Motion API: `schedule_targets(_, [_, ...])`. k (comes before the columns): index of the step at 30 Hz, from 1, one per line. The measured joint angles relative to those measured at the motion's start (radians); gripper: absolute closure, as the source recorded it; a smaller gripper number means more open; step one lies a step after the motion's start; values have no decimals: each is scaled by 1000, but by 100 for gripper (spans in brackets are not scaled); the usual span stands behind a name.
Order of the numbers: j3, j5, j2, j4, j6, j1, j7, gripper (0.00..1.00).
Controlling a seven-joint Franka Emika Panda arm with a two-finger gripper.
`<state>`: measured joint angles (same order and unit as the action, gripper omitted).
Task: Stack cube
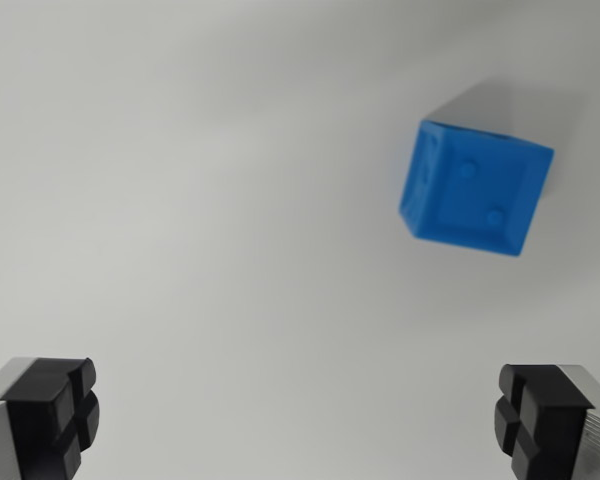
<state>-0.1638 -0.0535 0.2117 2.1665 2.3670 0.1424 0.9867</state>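
The wrist view looks down on a plain pale bench. A single blue cube sits on it in the upper part of the wrist view's right, turned slightly so that one corner points toward the camera; two small round bumps show on its facing side, and a soft shadow falls behind it. The picture is a little blurred, so finer surface detail cannot be made out.

The end effector hangs at the bottom of the frame with its two black-padded fingers spread wide apart, one at each lower corner. Nothing lies between them. The cube is well apart from both fingers and off to the right of the line between them, so it is neither touched nor bracketed.

As for progress, the stacking looks barely begun: the cube rests free on the bench, unheld, and no second cube appears in this view to stack it on or under. What seems left is centring the open fingers over the cube, descending, closing on it, lifting, and placing it on its partner, wherever that lies.
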Motion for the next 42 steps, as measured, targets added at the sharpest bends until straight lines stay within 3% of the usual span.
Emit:
schedule_targets(15, [-33,-37,81,21,99,47,21,0])
schedule_targets(26, [-50,-75,154,21,169,86,29,0])
schedule_targets(29, [-48,-84,174,20,190,90,27,0])
schedule_targets(42, [-19,-130,298,3,292,107,-2,0])
